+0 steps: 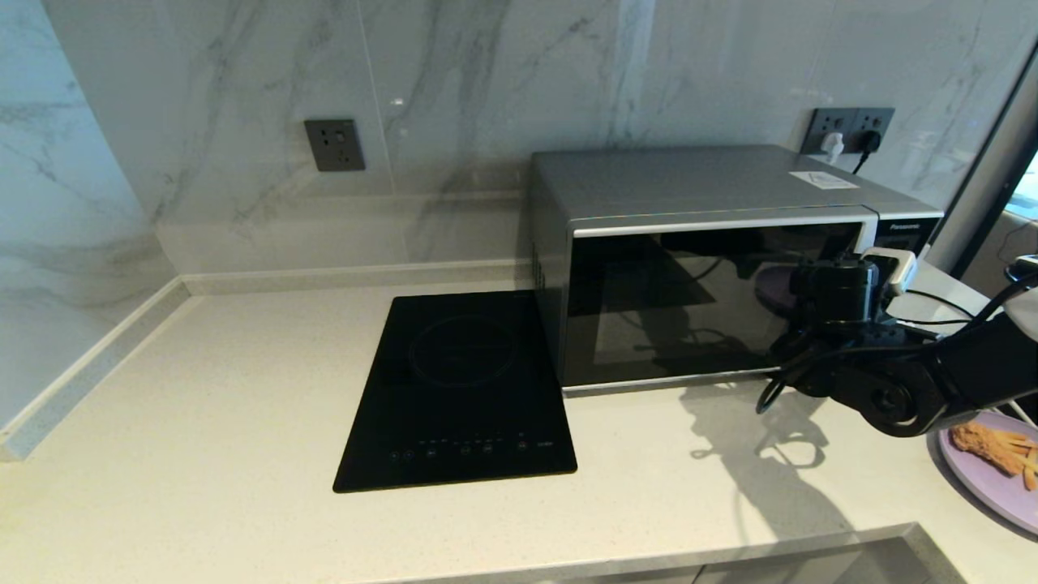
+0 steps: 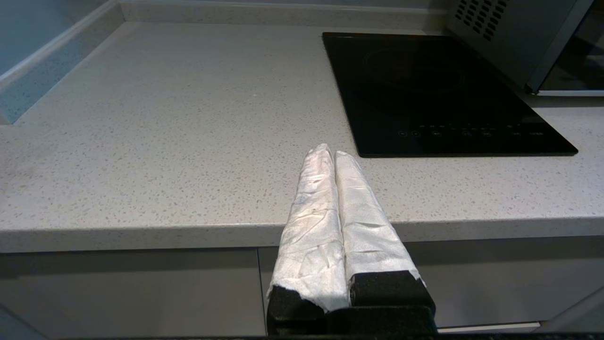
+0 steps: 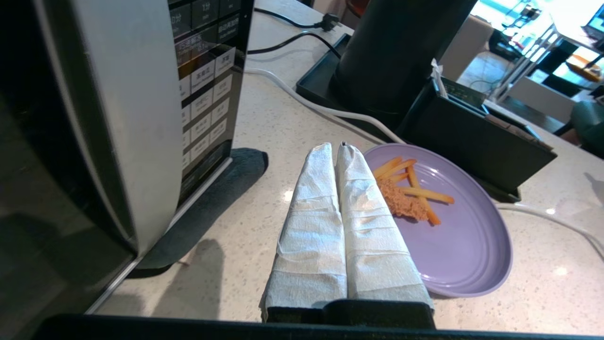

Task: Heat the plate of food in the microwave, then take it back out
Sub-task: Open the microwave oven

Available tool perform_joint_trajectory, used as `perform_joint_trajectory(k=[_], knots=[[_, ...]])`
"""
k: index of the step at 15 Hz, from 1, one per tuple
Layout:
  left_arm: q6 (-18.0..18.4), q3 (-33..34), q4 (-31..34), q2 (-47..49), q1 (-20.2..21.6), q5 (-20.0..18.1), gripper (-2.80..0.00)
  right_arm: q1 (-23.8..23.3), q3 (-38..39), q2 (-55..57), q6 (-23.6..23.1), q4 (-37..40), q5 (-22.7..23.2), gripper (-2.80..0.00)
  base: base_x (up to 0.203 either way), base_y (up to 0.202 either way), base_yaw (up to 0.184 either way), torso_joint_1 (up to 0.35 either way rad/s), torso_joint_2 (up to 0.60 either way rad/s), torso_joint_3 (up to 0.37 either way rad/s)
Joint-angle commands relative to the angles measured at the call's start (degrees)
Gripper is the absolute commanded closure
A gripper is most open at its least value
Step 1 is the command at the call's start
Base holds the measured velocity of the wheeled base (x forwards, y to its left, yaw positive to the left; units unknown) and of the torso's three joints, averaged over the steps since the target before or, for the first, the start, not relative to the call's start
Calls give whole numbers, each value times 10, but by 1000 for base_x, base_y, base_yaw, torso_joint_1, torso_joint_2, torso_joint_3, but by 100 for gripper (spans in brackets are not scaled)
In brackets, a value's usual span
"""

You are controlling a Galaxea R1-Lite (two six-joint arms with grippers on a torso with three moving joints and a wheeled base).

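The right gripper [image 3: 334, 147], fingers pressed together holding nothing, is hovering by the closed Panasonic-branded microwave [image 1: 714, 268], near the plate of food [image 3: 453, 231] at its right.

1 microwave [image 1: 714, 268], 1 plate [image 3: 462, 245]

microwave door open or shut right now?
Shut. The microwave door sits flush with the front frame in the head view, and the plate of food is out on the counter beside it.
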Motion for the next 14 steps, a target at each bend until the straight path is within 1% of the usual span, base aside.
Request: perform_joint_trajectory(k=[1,5,8,9,13,14], knots=[[-1,0,0,1,0,0,0,11,30,-14,0,-21,-5,0,0,0,0,0,0,0],[-1,0,0,1,0,0,0,39,103,-48,-5,-36,-3,0,0,0,0,0,0,0],[0,0,0,1,0,0,0,42,113,-70,-4,-37,-2,0,0,0,0,0,0,0],[0,0,0,1,0,0,0,42,112,-71,-5,-37,-1,-280,0,0,0,0,0,0],[0,0,0,1,0,0,0,46,108,-65,-5,-36,2,-280,0,0,0,0,0,0],[0,0,0,1,0,0,0,57,107,-64,-4,-37,13,-280,0,0,0,0,0,0]])
